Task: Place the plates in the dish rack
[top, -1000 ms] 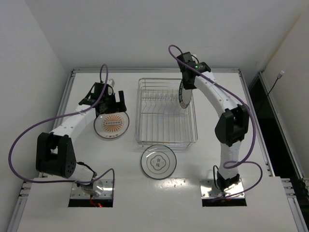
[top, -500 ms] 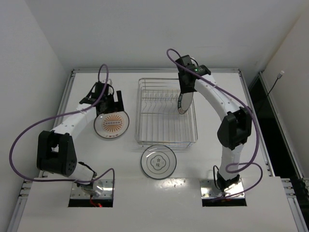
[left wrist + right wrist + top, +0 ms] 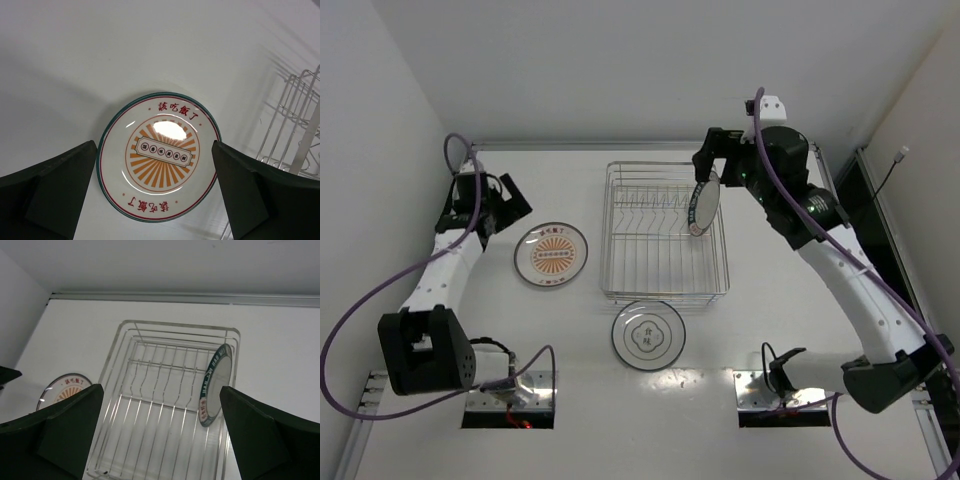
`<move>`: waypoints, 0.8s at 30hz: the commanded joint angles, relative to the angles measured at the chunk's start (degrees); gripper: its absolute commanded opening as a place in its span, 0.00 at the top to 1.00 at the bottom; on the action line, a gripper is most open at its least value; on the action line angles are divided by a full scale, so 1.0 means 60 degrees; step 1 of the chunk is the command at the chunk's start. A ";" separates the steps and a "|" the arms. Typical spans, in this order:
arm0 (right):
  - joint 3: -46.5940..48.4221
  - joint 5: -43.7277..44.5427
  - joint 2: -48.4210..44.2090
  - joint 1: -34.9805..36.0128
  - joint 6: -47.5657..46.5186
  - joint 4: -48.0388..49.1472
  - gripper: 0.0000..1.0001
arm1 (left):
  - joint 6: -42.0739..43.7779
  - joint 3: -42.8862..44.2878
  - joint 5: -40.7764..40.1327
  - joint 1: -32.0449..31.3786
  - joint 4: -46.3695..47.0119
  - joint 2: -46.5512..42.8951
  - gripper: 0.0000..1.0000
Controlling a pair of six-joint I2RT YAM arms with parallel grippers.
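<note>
The dish rack [image 3: 665, 232] [image 3: 165, 405] sits mid-table. A teal-rimmed plate [image 3: 703, 205] [image 3: 216, 385] stands on edge in its right side, touched by no finger. My right gripper [image 3: 717, 158] [image 3: 161, 387] hangs open above the rack's back right, apart from that plate. The orange sunburst plate [image 3: 551, 253] [image 3: 159, 156] lies flat left of the rack. My left gripper [image 3: 505, 208] [image 3: 154, 145] is open, raised and back-left of it, holding nothing. The white emblem plate [image 3: 648, 335] lies flat in front of the rack.
A metal rim [image 3: 640, 146] runs along the table's back edge, with white walls close on the left and behind. A purple cable [image 3: 360, 310] loops off the left arm. Both arm bases sit at the near edge.
My right gripper opened, let go of the teal-rimmed plate in the rack and rose away. My left arm drew back to the left, off the orange plate.
</note>
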 commanded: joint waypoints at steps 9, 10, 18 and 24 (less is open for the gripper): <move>-0.0884 -0.0840 0.0041 0.0109 0.0041 0.1433 0.00 | -0.1087 -0.2114 0.4571 0.2492 0.1751 0.0869 0.00; -0.0884 -0.0840 0.0041 0.0109 0.0041 0.1433 0.00 | -0.1218 -0.2391 0.4717 0.2493 0.1867 0.1130 0.00; -0.1074 -0.0928 -0.0047 0.0022 0.0041 0.1622 0.00 | -0.1512 -0.3257 0.5466 0.2845 0.2455 0.2332 0.14; -0.1075 -0.0928 -0.0047 0.0021 0.0041 0.1623 0.00 | -0.1425 -0.3448 0.5466 0.3020 0.2630 0.2772 0.21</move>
